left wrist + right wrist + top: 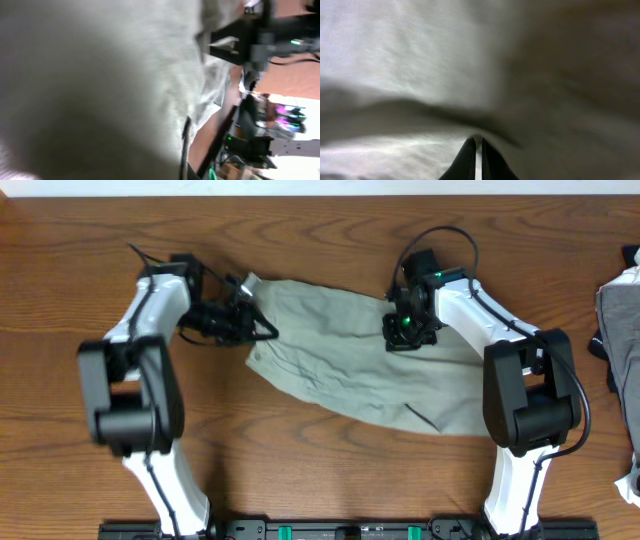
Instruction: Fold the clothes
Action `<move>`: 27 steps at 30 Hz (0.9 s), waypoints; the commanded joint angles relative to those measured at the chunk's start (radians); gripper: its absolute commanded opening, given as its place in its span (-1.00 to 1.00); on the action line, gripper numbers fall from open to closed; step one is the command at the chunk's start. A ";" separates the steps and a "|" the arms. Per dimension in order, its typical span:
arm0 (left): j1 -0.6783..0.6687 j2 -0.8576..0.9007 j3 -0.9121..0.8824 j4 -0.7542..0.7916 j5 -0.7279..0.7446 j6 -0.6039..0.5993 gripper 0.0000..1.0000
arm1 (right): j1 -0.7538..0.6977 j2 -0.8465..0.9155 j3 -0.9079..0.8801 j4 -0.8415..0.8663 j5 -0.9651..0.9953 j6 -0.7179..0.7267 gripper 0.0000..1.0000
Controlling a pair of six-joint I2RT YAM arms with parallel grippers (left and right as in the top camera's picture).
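The clothes point(340, 360) are a khaki, grey-green garment lying creased across the middle of the wooden table. My left gripper point(262, 328) is at the garment's upper left corner, its fingers drawn together on the cloth edge. In the left wrist view the blurred cloth point(100, 85) covers the left and middle of the frame and hides the fingers. My right gripper point(405, 328) is at the garment's upper edge, right of centre. In the right wrist view its dark fingers point(476, 160) are pinched on a thin ridge of the cloth point(420, 60).
A grey garment point(620, 305) with a dark piece beside it lies at the table's right edge. The table point(300, 470) is brown wood. Both arm bases stand at the near edge.
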 commanded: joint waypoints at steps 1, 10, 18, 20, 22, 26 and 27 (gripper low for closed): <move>-0.008 -0.196 0.059 0.011 -0.063 -0.033 -0.88 | 0.027 0.029 0.004 0.067 -0.113 0.035 -0.91; -0.125 -0.446 0.064 0.044 -0.307 -0.109 -0.88 | 0.153 0.041 0.025 0.189 -0.336 -0.003 -0.95; -0.225 -0.402 0.064 0.109 -0.463 -0.198 -0.88 | 0.052 -0.107 0.071 0.092 -0.213 0.003 -0.95; -0.233 -0.393 0.064 0.168 -0.481 -0.262 -0.88 | 0.017 -0.143 0.071 0.087 -0.177 0.003 -0.89; -0.242 -0.385 0.064 0.240 -0.480 -0.335 -0.88 | -0.020 -0.168 0.071 0.085 -0.123 0.004 -0.82; -0.275 -0.369 0.064 0.335 -0.478 -0.394 -0.88 | -0.078 -0.158 0.068 0.097 0.032 0.029 -0.81; -0.280 -0.368 0.064 0.340 -0.480 -0.394 -0.88 | -0.088 -0.146 0.068 0.103 0.058 0.029 -0.82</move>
